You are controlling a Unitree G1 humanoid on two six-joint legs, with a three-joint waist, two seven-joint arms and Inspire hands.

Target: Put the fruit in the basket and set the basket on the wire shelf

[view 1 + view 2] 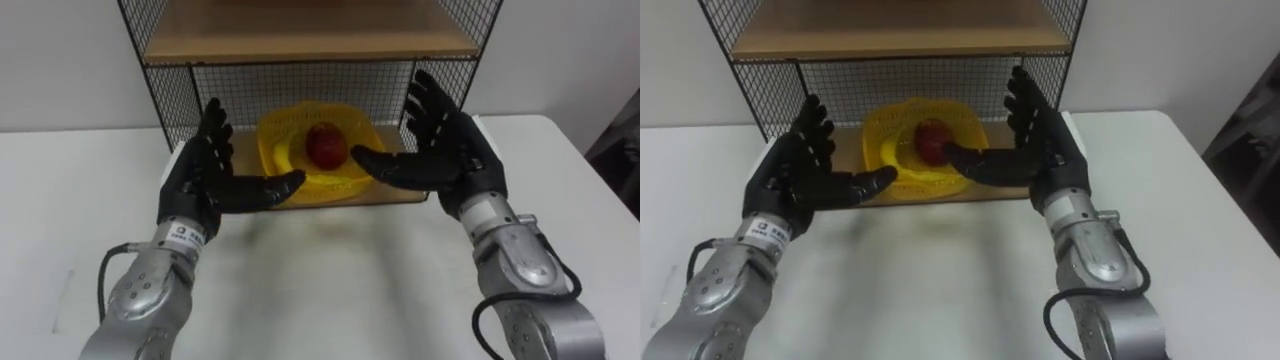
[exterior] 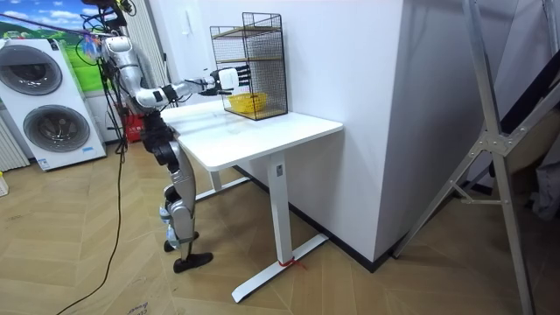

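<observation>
I log left robot hand (image 1: 205, 170) and right robot hand (image 1: 440, 150) spread open, empty, flanking the yellow basket (image 1: 268, 140) with red apple (image 1: 326, 145) in the wire shelf (image 1: 160, 90) at the bench (image 1: 330, 270) far edge.

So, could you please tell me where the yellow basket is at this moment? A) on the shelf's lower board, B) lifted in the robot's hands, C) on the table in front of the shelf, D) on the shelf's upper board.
A: the yellow basket, with a red fruit in it, sits on the lower board inside the wire shelf, while the left hand and right hand are open at its sides.
</observation>
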